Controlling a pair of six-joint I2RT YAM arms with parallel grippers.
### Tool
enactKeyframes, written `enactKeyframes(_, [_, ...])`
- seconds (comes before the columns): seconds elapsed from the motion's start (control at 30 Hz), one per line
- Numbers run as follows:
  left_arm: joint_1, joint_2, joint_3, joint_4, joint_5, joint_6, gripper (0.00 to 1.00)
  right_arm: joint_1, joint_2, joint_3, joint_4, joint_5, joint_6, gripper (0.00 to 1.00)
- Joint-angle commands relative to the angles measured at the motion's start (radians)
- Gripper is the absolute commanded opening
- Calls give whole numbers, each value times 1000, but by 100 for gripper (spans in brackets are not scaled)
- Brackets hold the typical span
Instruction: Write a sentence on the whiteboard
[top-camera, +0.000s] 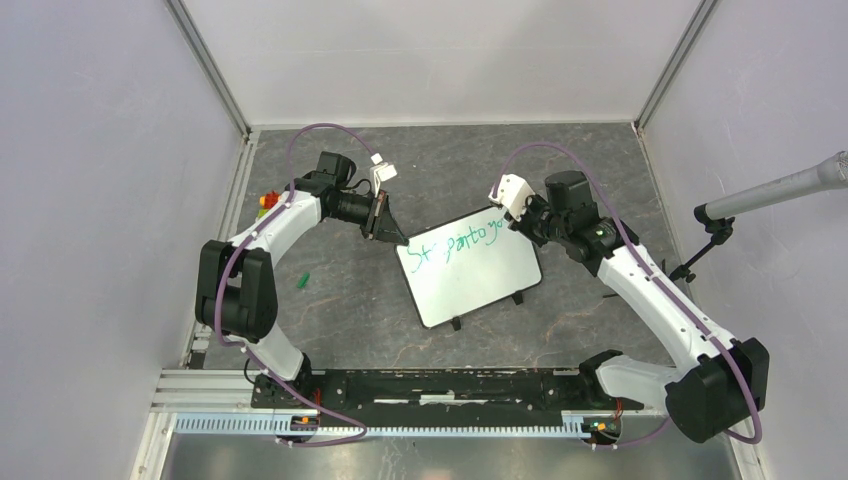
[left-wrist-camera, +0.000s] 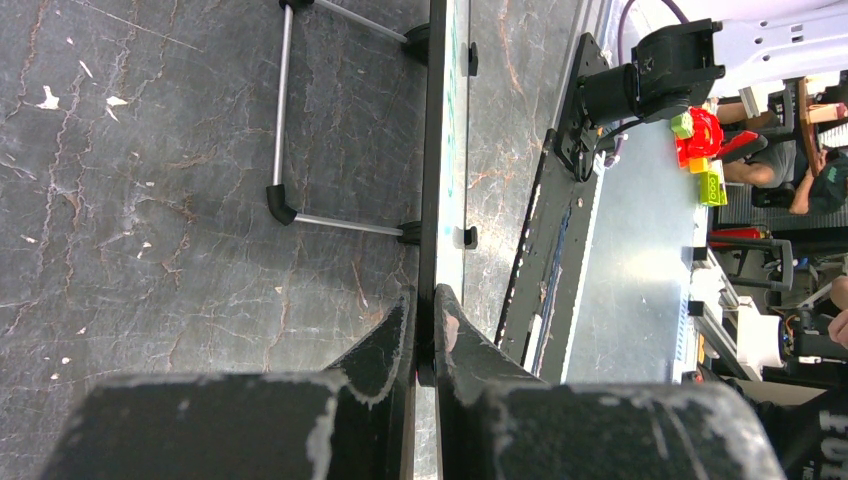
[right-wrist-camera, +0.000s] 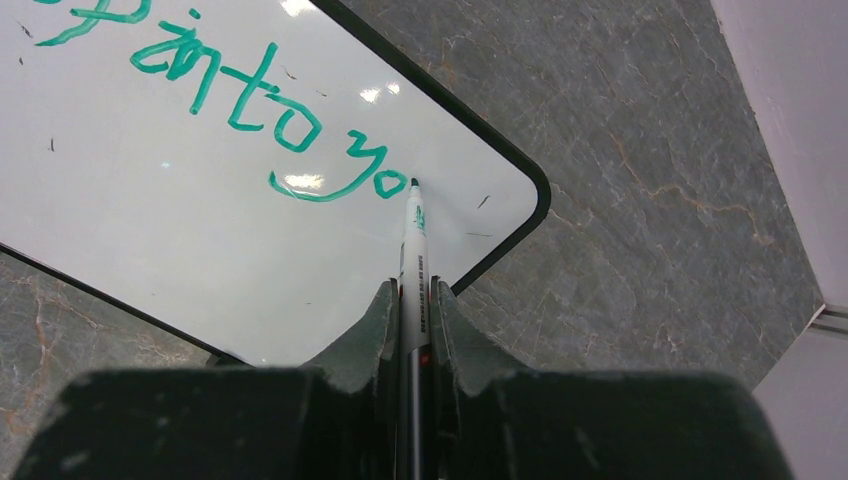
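Observation:
The whiteboard (top-camera: 470, 268) lies tilted in the middle of the table, with a black frame and small feet. Green handwritten words of the sentence (top-camera: 462, 245) run along its upper part. My left gripper (top-camera: 390, 232) is shut on the board's upper left corner; in the left wrist view the board (left-wrist-camera: 437, 150) shows edge-on as a thin dark strip between the fingertips (left-wrist-camera: 402, 318). My right gripper (right-wrist-camera: 415, 292) is shut on a white marker (right-wrist-camera: 413, 260). The marker's tip touches the board (right-wrist-camera: 150, 220) just right of the last green letters (right-wrist-camera: 330, 170), near the right corner.
A small green cap-like piece (top-camera: 302, 280) lies on the dark table left of the board. Red and yellow items (top-camera: 268, 201) sit by the left wall. A grey metal pole of a stand (top-camera: 770, 195) reaches in from the right. White walls close the cell on three sides.

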Motion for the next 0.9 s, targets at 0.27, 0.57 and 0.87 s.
enactKeyframes(0.27, [-8,16,13,1,-53,42,3,-6,7,-6,36,40,-12,0])
enactKeyframes(0.57, [-8,17,13,1,-53,42,3,-8,-15,-33,-1,14,-18,0])
enactKeyframes(0.87, [-8,15,13,2,-53,42,3,-8,-16,-36,-20,7,-42,0])
